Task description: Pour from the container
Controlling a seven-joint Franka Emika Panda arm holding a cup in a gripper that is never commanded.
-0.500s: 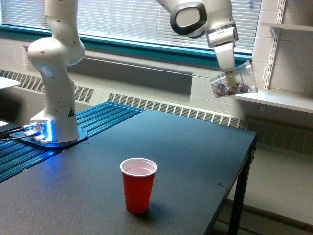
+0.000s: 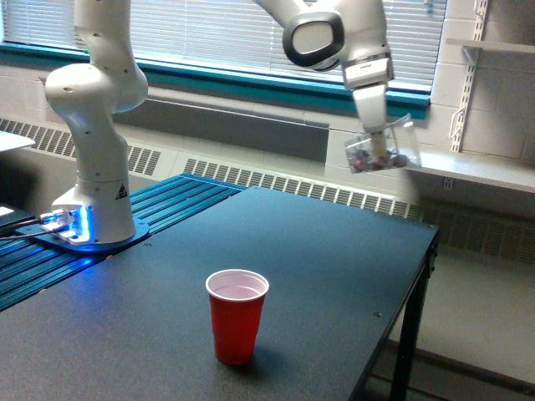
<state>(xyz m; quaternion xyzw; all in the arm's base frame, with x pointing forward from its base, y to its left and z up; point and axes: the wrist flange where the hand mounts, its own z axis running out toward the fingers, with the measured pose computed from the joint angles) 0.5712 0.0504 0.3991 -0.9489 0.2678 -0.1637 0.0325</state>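
The container (image 2: 383, 146) is a clear plastic cup with small reddish and pale pieces showing through it. My gripper (image 2: 380, 142) is shut on it, high above the table's far right part. The cup hangs tilted, its mouth up and toward the exterior view's right. An opaque red cup (image 2: 236, 316) stands upright on the dark table (image 2: 334, 276), low in the view and well to the left of and below the container. It looks empty, with a pale inside.
The arm's white base (image 2: 94, 200) stands at the exterior view's left on a blue ribbed plate (image 2: 175, 196). The table's right edge (image 2: 418, 284) drops off to the floor. A wall shelf (image 2: 476, 171) runs just behind the container.
The gripper and the container have moved toward the exterior view's left and slightly down. The cup has tilted a little flatter.
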